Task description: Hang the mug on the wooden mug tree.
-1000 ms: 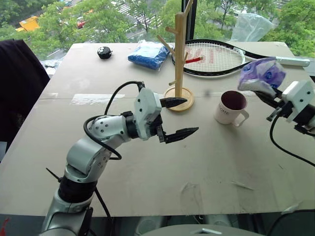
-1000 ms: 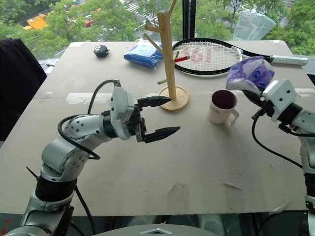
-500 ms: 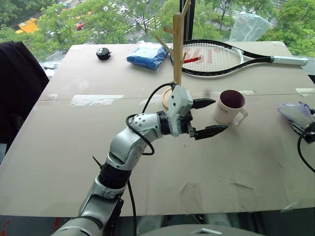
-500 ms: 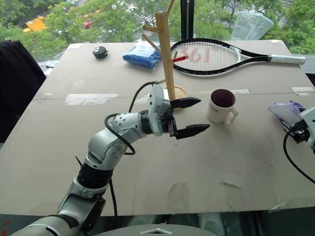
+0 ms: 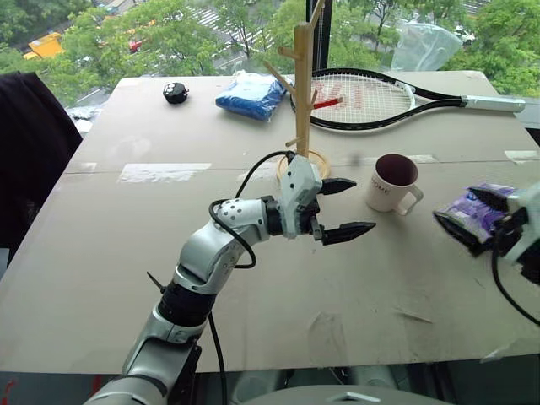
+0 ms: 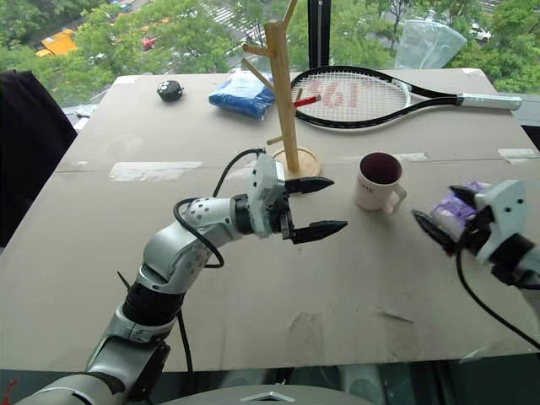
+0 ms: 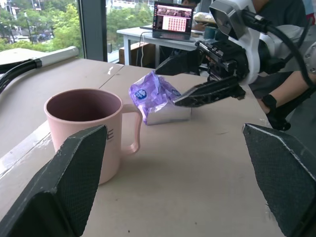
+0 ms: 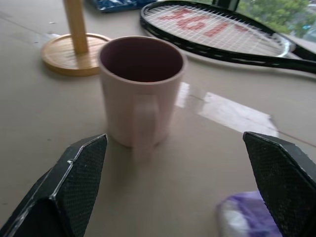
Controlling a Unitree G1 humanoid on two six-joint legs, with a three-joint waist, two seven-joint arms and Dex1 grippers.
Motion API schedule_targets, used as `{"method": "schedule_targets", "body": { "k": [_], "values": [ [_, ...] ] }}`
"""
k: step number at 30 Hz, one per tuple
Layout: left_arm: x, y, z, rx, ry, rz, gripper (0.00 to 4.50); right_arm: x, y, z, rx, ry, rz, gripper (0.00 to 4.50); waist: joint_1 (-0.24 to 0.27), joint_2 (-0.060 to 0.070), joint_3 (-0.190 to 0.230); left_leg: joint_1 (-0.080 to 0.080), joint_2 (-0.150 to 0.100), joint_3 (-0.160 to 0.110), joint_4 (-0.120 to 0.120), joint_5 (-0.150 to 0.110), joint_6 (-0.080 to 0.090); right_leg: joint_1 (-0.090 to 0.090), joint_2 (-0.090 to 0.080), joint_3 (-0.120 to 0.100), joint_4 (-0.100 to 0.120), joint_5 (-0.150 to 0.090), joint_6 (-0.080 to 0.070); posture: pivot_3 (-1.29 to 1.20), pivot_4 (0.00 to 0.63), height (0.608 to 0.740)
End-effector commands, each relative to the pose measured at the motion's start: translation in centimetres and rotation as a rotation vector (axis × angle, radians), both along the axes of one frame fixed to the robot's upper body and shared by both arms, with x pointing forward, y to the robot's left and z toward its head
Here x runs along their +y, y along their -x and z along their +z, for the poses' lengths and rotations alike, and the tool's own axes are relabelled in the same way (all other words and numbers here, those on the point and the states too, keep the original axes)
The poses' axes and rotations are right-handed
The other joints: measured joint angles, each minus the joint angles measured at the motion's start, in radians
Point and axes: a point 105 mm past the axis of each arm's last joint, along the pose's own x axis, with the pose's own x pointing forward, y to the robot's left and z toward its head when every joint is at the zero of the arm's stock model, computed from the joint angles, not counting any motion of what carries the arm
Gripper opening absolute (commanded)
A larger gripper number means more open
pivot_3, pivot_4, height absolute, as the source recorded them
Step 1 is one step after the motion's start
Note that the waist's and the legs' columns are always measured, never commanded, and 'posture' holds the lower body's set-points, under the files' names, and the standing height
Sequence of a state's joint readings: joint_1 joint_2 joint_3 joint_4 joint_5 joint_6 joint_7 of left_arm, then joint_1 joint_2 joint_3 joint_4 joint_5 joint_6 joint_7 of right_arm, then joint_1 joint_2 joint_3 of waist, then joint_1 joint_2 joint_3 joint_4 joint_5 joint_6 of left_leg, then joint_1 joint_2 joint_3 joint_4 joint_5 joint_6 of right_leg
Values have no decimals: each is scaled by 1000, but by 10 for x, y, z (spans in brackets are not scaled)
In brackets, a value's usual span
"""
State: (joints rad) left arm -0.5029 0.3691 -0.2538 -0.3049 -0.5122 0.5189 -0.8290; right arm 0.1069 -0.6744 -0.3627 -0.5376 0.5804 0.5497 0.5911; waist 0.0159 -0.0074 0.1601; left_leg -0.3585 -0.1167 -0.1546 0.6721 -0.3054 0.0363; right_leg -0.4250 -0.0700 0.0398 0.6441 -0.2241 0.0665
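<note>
Two end effectors are over the tabletop (image 5: 101,253), and both have their black fingers spread wide; our left end effector (image 5: 348,207), with nothing between its fingers, points sideways toward the mug (image 5: 391,182), its fingertips just short of it and not touching; our right end effector (image 6: 445,215) sits low at the right side of the tabletop, fingers apart around the purple-and-white tissue pack (image 5: 472,215), which in the left wrist view lies on the tabletop with the fingers close at either side; we cannot tell whether they touch it.

The mug stands upright on the tabletop, maroon inside showing, handle turned toward the near right, dark lettering on its side; it is near the wooden mug tree (image 5: 304,84), to its right, and apart from it; the mug tree stands upright on its round base, pegs bare.

Behind them lie a tennis racket (image 5: 380,97), a blue packet (image 5: 251,93) and a small black object (image 5: 175,91).
</note>
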Motion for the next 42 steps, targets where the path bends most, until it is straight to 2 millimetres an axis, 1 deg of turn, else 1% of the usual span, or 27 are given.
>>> {"method": "schedule_targets", "body": {
  "k": [1,3,6,8,11,14,17,19,20,22,25,32,35,39,41,42],
  "values": [
    [4,6,9,-55,-18,-2,4500,12,-8,-15,20,25,-64,4466,3,0,0,0,0,0,0,0,0,0,0,0,0,0,0,0,150,740],
    [6,5,6,-65,-52,8,4500,11,-17,-23,13,21,-135,4466,4,0,0,-1,-1,0,1,0,0,0,0,0,0,1,1,0,150,740],
    [8,2,7,-102,-76,36,4500,10,-31,-37,-5,-16,-251,4466,1,0,0,0,-1,1,1,0,0,0,0,0,0,2,1,0,150,740],
    [9,2,8,-110,-80,40,4500,5,-37,-44,-23,-28,-312,4466,0,0,0,0,-1,1,1,0,0,0,0,0,0,2,1,0,150,740],
    [9,4,8,-114,-86,42,4500,1,-43,-43,-54,-72,-350,4466,-2,0,0,-2,-1,1,1,0,0,-3,0,-1,0,2,1,0,150,740],
    [8,4,7,-131,-98,46,4500,-1,-49,-42,-75,-80,-371,4466,-5,0,0,-2,-1,5,0,0,0,-5,1,1,1,2,1,0,150,740],
    [8,3,7,-131,-98,46,4500,0,-53,-41,-85,-90,-365,3640,-4,1,-1,-2,-1,5,0,0,0,-5,1,1,1,2,1,0,150,740],
    [8,2,7,-133,-101,49,4500,1,-55,-39,-96,-97,-354,2607,-4,1,-1,-2,-1,5,0,0,0,-5,1,1,2,2,1,0,150,740],
    [8,2,7,-134,-101,53,4500,1,-57,-38,-100,-104,-347,2300,-4,1,-1,-2,-1,5,0,0,0,-5,1,1,2,2,1,0,150,740],
    [8,1,8,-136,-102,59,4500,2,-58,-37,-105,-108,-334,1335,-4,1,-1,-2,-1,6,0,0,0,-5,1,1,2,2,1,0,150,740],
    [8,1,8,-136,-103,63,4500,4,-60,-39,-101,-111,-321,70,-4,1,-1,-2,-1,6,0,0,0,-5,1,1,2,2,1,0,150,740],
    [9,0,7,-137,-107,71,4500,10,-64,-43,-86,-122,-291,70,-5,1,-1,-2,-1,6,0,0,0,-6,1,2,2,2,1,0,150,740],
    [11,-1,7,-138,-107,85,4500,11,-67,-40,-98,-117,-284,70,-5,1,-1,-2,-1,6,0,0,0,-6,1,2,2,2,1,0,150,740],
    [15,-4,8,-133,-75,127,4500,12,-72,-22,-137,-87,-228,70,-5,1,-1,-2,-1,6,0,0,0,-6,1,2,3,2,1,0,150,740],
    [18,-7,13,-107,13,180,4500,20,-77,-2,-177,-5,-101,70,-8,1,-1,-2,-1,7,0,0,0,-6,1,3,3,2,1,0,150,740],
    [20,-6,12,-102,47,203,4500,25,-82,10,-194,44,-28,70,-8,1,-1,-2,-1,8,1,0,0,-7,1,4,3,2,1,0,150,740]
  ]
}}
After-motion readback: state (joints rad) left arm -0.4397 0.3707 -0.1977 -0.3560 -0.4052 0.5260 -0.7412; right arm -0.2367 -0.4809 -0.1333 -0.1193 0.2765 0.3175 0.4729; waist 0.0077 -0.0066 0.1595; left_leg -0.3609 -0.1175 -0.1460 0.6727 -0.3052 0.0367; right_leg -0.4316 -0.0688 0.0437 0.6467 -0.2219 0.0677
